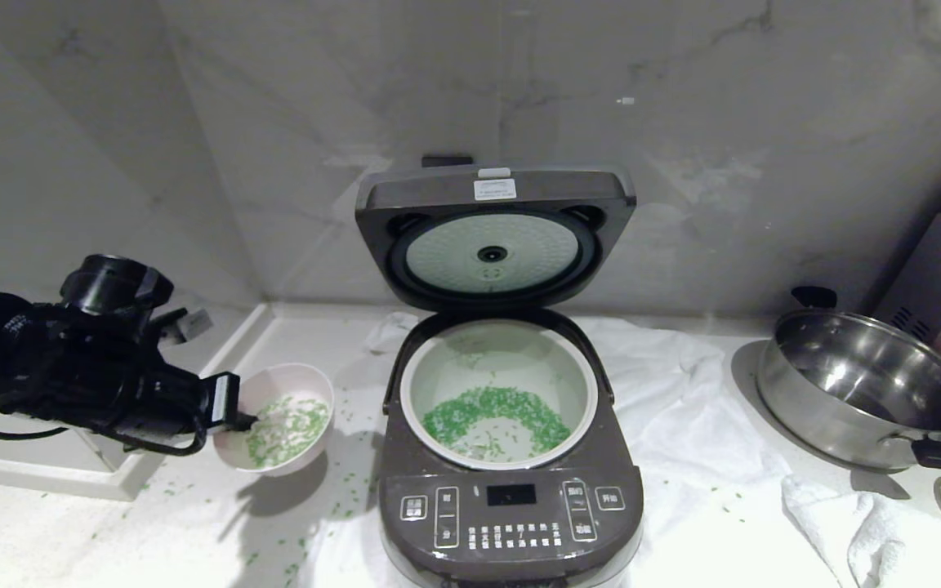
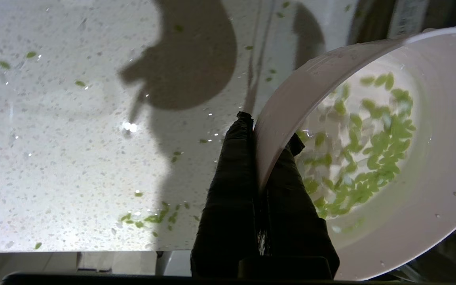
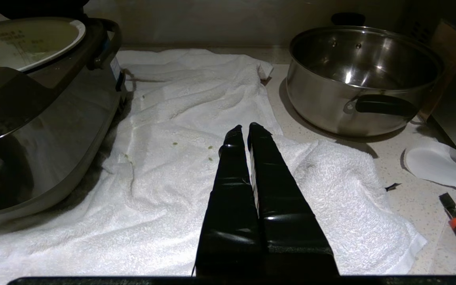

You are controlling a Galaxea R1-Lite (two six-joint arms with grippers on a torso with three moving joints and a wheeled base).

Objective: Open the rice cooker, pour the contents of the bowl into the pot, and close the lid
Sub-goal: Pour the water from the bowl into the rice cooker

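Buttons and display (image 1: 511, 513) at lower centre of the head view, front of the rice cooker (image 1: 405, 457). Behind them, pot (image 1: 500, 329) holding a green heap of grains (image 1: 493, 415); lid (image 1: 493, 237) upright, not yet closed. Left of centre, left hand (image 1: 235, 415) pinching the rim of the bowl (image 1: 307, 380), some grains left inside. Pouring seemingly partly done.

Left wrist view only: fingers (image 2: 232, 186) either side of the rim, stray grains on the desk (image 2: 54, 158). Right wrist view only: right hand (image 3: 244, 132) pressed together, empty, over a white towel (image 3: 172, 178) near a steel pan (image 3: 331, 95).

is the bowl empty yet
No. Green grains still lie inside the bowl, held by the left gripper.
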